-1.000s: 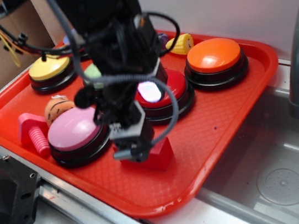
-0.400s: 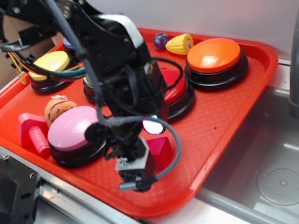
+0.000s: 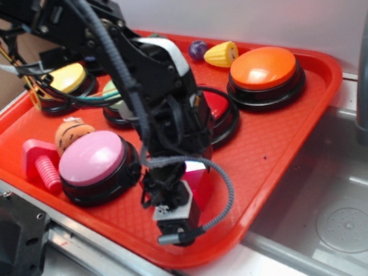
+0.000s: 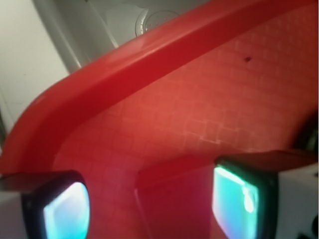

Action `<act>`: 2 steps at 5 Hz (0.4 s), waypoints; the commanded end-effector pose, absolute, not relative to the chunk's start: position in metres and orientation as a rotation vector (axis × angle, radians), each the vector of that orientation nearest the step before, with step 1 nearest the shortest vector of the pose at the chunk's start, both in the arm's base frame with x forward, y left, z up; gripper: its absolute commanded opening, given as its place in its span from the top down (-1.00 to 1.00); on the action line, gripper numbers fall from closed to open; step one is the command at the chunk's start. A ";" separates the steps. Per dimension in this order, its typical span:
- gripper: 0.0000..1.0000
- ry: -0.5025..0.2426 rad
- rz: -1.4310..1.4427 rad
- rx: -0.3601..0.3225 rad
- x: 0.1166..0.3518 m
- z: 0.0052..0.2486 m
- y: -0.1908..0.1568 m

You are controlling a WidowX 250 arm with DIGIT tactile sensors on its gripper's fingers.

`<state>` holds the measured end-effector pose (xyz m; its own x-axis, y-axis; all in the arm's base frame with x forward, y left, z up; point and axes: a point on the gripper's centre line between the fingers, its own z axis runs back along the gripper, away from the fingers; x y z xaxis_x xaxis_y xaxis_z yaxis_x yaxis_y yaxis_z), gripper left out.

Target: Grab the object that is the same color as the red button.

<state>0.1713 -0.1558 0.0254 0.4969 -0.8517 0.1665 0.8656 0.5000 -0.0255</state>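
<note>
Pink bolt toy [image 3: 40,165] and pink button [image 3: 95,163] at left of red tray [image 3: 286,130]. Gripper [image 3: 172,212] sits low at tray's near edge, arm hiding most of red button [image 3: 218,109]. Red wedge [image 3: 200,180] lies between the spread jaws, contact unclear. Orange button [image 3: 264,72] at right. Since a second ago, gripper has shifted nearer the rim.

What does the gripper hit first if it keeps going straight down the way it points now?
Most likely the red wedge block: the wrist view shows it between the fingertips of the gripper, already low over the red tray. Contact isn't clear; depth is hard to judge.
</note>
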 end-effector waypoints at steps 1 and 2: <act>1.00 -0.150 -1.043 -0.061 0.168 0.037 -0.165; 1.00 -0.157 -1.027 -0.051 0.170 0.040 -0.164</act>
